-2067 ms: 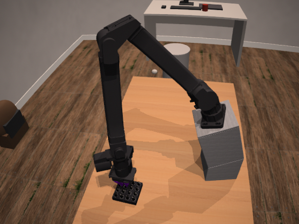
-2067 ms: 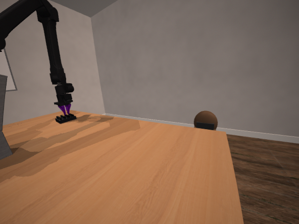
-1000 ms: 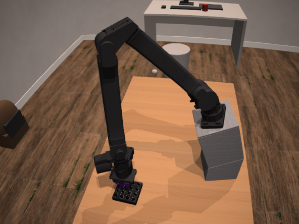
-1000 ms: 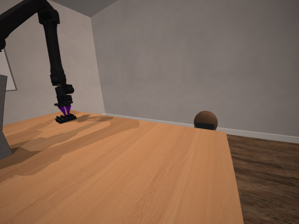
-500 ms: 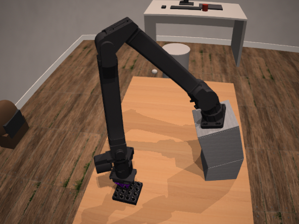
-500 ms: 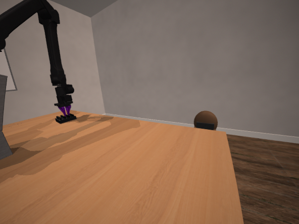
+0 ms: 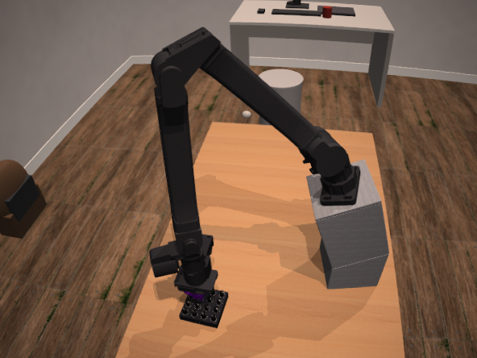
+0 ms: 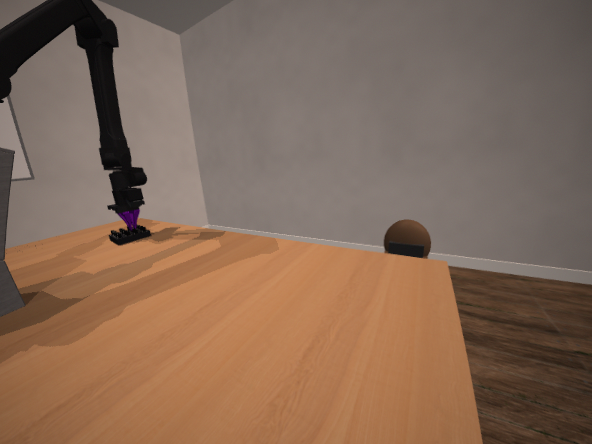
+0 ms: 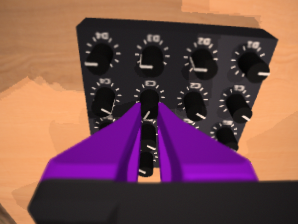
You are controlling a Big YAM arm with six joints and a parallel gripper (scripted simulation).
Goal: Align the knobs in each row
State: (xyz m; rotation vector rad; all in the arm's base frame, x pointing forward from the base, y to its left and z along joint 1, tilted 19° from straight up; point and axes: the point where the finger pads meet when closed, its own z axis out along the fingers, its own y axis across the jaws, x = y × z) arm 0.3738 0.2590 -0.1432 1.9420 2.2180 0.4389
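The black knob box (image 7: 209, 312) (image 8: 130, 236) (image 9: 125, 55) stands on its feet near the corner of the wooden table (image 7: 250, 161) (image 8: 300, 325). In the wrist view row D is at the top and row C below it, with the names upside down. My purple-fingered gripper (image 7: 197, 297) (image 8: 131, 222) (image 9: 148, 107) reaches straight down onto the box. Its fingers straddle the third column, right at knob C3 (image 9: 149, 95). They are shut on a knob there, which is C3. Its name and some of its marks show just above the fingertips. Another knob (image 9: 145, 164) shows between the fingers nearer the camera.
The arm's grey pedestal (image 7: 350, 238) (image 8: 5, 280) stands on the table's other side. On the floor beyond are a white desk (image 7: 310, 20), a pale cylinder (image 7: 282, 86) and a brown rounded object (image 7: 12, 189) (image 8: 406, 239).
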